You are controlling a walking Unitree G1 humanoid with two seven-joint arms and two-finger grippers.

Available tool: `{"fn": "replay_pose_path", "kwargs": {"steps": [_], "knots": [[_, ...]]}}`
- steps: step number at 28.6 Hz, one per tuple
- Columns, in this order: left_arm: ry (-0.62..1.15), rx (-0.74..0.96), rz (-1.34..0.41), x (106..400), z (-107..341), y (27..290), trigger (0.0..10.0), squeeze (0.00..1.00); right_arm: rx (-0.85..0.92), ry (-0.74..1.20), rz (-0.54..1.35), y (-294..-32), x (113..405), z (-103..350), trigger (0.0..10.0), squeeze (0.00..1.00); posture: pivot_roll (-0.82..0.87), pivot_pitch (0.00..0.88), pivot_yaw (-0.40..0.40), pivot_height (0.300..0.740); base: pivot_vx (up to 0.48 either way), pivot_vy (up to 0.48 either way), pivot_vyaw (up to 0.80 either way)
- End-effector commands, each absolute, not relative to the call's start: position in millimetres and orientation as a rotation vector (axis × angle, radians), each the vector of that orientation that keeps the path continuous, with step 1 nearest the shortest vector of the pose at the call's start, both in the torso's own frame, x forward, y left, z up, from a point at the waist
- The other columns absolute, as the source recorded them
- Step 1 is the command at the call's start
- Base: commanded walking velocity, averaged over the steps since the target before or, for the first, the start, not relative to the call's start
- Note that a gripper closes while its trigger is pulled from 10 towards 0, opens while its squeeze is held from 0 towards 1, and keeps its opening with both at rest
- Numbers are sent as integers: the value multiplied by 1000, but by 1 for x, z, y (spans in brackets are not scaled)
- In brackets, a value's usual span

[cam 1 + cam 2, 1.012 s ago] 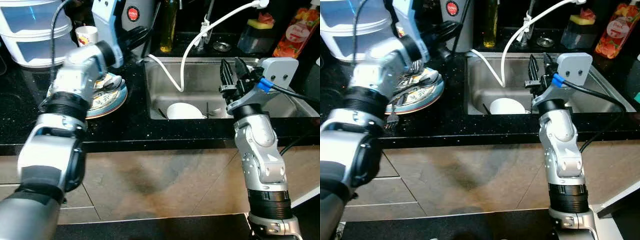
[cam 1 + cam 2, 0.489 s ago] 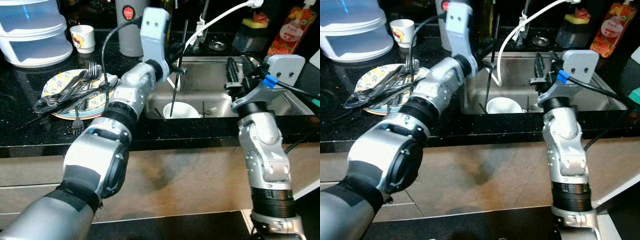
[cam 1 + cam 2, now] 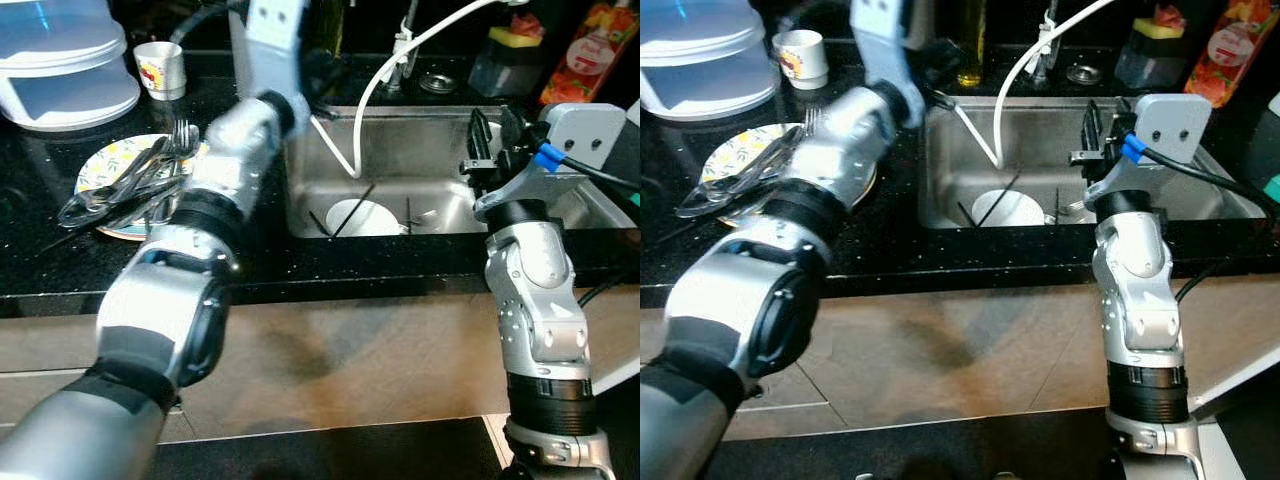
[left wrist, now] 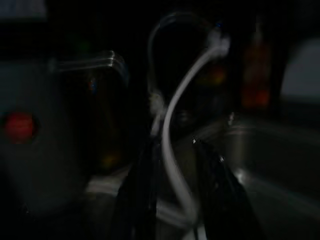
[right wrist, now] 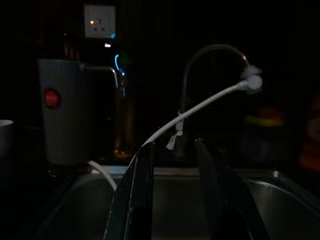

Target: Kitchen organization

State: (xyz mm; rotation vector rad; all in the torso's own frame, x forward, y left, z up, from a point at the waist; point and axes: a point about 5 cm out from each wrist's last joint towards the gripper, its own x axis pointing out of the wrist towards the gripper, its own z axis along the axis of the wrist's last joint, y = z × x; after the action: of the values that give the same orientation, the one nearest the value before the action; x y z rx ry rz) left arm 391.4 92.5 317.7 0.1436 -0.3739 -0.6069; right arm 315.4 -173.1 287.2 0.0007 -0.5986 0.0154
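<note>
— Where are we on the tidy-up?

— Partway, I reckon. The plate (image 3: pixel 108 160) at nine o'clock is piled with cutlery (image 3: pixel 130 185). The sink (image 3: pixel 400 150) at one o'clock holds a white bowl (image 3: pixel 362 217) with a chopstick (image 3: pixel 352 208) leaning in it, a fork (image 3: pixel 408 213) beside.

— Grippers?

— Left gripper (image 4: pixel 172 200) is at the sink's back-left corner, fingers spread short of the hose (image 3: pixel 372 92), gripping nothing. Right gripper (image 3: pixel 492 140) hovers over the basin, spread, empty.
</note>
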Motion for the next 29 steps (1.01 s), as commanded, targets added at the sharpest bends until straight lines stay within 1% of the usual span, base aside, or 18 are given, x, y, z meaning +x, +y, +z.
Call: {"fn": "replay_pose_path", "kwargs": {"steps": [1, 2, 4, 5, 6, 8, 10, 13, 15, 16, 17, 19, 21, 23, 26, 27, 28, 29], "knots": [[-369, 147, -608, 380, 320, 94, 10000, 0, 12, -581, 9, -174, 317, 282, 10000, 0, 60, 114, -31, 740, 0, 0, 0], [-369, 147, -608, 380, 320, 94, 10000, 0, 12, -581, 9, -174, 317, 282, 10000, 0, 60, 114, -31, 740, 0, 0, 0], [-411, 157, -486, 373, 324, 107, 10000, 0, 18, -580, 11, -172, 317, 281, 10000, 0, 62, 109, -25, 740, 0, 0, 0], [-411, 157, -486, 373, 324, 107, 10000, 0, 18, -580, 11, -172, 317, 281, 10000, 0, 62, 109, -25, 740, 0, 0, 0], [-419, 126, -420, 369, 324, 118, 10000, 0, 26, -579, 10, -171, 316, 280, 10000, 0, 66, 105, -24, 740, 0, 0, 0], [-438, 75, -421, 362, 323, 124, 10000, 0, 43, -572, 3, -171, 317, 279, 10000, 0, 66, 105, -24, 740, 0, 0, 0], [-449, 76, -417, 358, 324, 126, 10000, 0, 74, -556, -4, -172, 317, 276, 10000, 0, 63, 100, -29, 740, 0, 0, 0], [-482, 151, -410, 343, 330, 135, 10000, 0, 148, -517, -30, -176, 318, 269, 10000, 0, 73, 89, -35, 740, 0, 0, 0], [-481, 171, -406, 340, 331, 138, 10000, 0, 162, -510, -37, -178, 318, 268, 10000, 0, 73, 89, -35, 740, 0, 0, 0], [-441, 229, -428, 335, 331, 145, 10000, 0, 166, -508, -47, -180, 317, 267, 10000, 0, 76, 83, -29, 740, 0, 0, 0], [-441, 229, -428, 335, 331, 145, 10000, 0, 166, -508, -47, -180, 317, 267, 10000, 0, 76, 83, -29, 740, 0, 0, 0], [-344, 307, -430, 334, 325, 156, 10000, 0, 162, -510, -52, -182, 316, 267, 10000, 0, 80, 79, -22, 740, 0, 0, 0], [-240, 359, -430, 329, 319, 176, 10000, 0, 154, -513, -46, -182, 314, 266, 10000, 0, 81, 77, -21, 740, 0, 0, 0], [-202, 382, -402, 326, 317, 192, 10000, 0, 153, -513, -36, -182, 313, 264, 10000, 0, 89, 69, -21, 740, 0, 0, 0], [-245, 369, -342, 327, 318, 196, 10000, 0, 160, -511, -32, -181, 313, 263, 10000, 0, 93, 67, -23, 740, 0, 0, 0], [-346, 381, -277, 327, 320, 191, 10000, 0, 177, -507, -25, -179, 314, 263, 10000, 0, 89, 59, -28, 740, 0, 0, 0], [-400, 366, -252, 325, 322, 186, 10000, 0, 189, -504, -21, -178, 314, 262, 10000, 0, 89, 59, -28, 740, 0, 0, 0], [-400, 366, -252, 325, 322, 186, 10000, 0, 189, -504, -21, -178, 314, 262, 10000, 0, 89, 59, -28, 740, 0, 0, 0]]}}
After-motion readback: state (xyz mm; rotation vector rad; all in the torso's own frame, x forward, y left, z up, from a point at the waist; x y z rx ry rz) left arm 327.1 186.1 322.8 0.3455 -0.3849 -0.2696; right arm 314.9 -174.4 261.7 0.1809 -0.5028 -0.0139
